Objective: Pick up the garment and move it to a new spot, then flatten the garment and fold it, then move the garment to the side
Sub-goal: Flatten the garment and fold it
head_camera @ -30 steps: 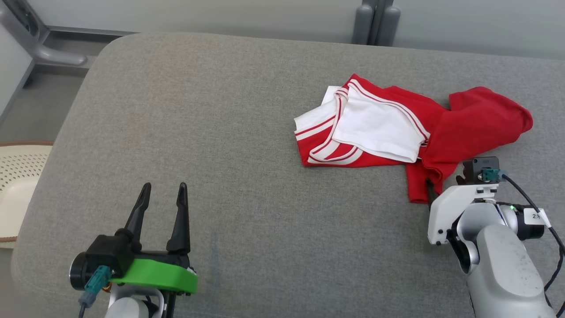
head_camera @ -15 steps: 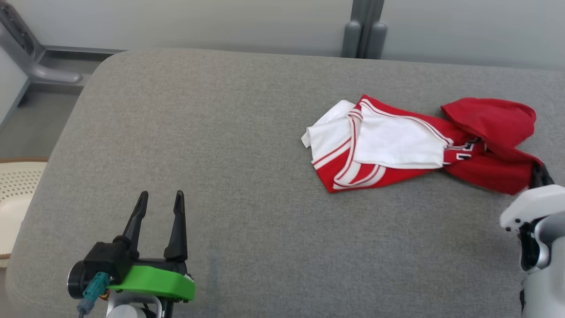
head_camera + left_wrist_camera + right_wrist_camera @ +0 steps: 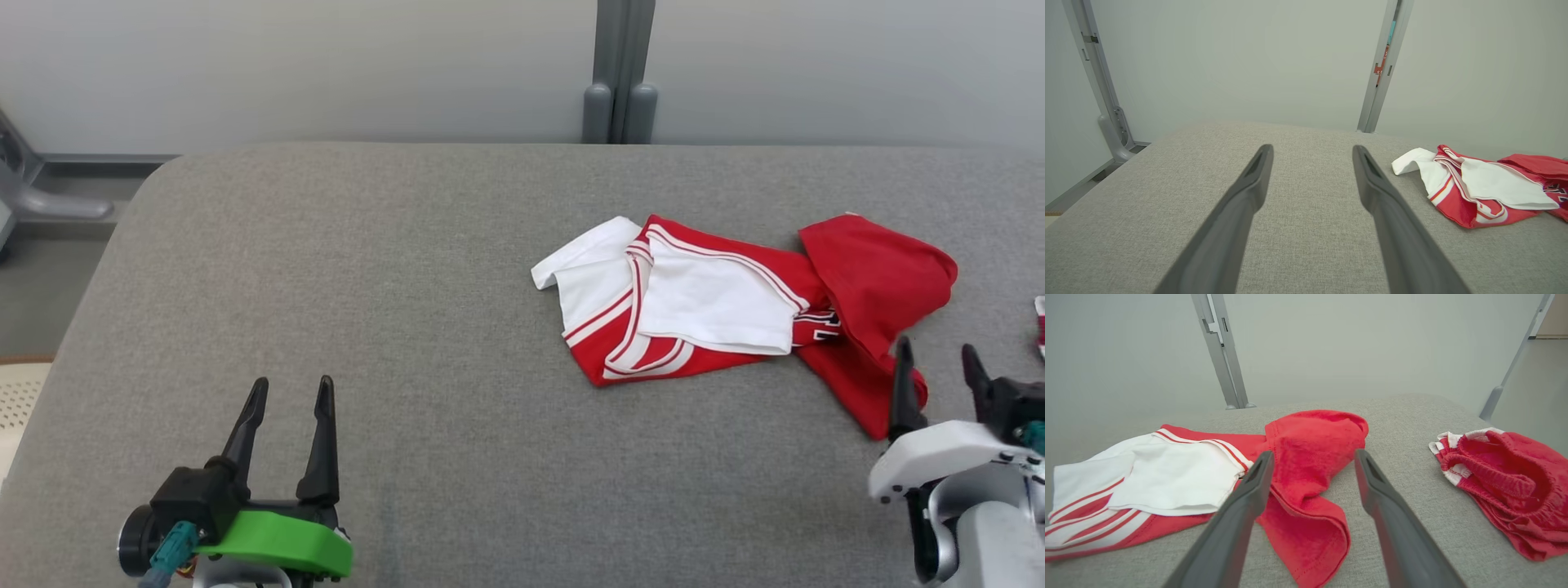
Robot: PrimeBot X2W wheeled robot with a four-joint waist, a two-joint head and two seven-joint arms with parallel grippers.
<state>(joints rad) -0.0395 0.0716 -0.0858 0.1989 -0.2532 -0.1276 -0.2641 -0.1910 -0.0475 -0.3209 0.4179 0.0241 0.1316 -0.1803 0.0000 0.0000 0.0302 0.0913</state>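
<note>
The garment (image 3: 735, 302) lies crumpled on the grey padded surface, right of centre, white sleeves with red stripes folded over its red body. A bit of black lettering peeks out at its middle. My right gripper (image 3: 936, 349) stands open just in front of its red lower corner, nothing between the fingers. In the right wrist view the garment (image 3: 1180, 477) spreads to the left, and a red fold lies under and beyond my right gripper (image 3: 1313, 453). My left gripper (image 3: 292, 384) is open at the near left, far from the garment (image 3: 1474, 192); the left wrist view has my left gripper (image 3: 1311, 148) above bare fabric.
A smaller bunched red-and-white cloth (image 3: 1498, 490) lies right of the garment, its edge at the head view's right border (image 3: 1040, 327). The grey surface (image 3: 408, 286) rounds off at the left. A grey post (image 3: 619, 98) stands at the wall behind. A cream perforated basket (image 3: 16, 392) is at far left.
My right gripper, shut on the garment's red corner half a second ago, has opened and let it drop. The head camera has tilted, shifting the whole picture. The left gripper has not moved.
</note>
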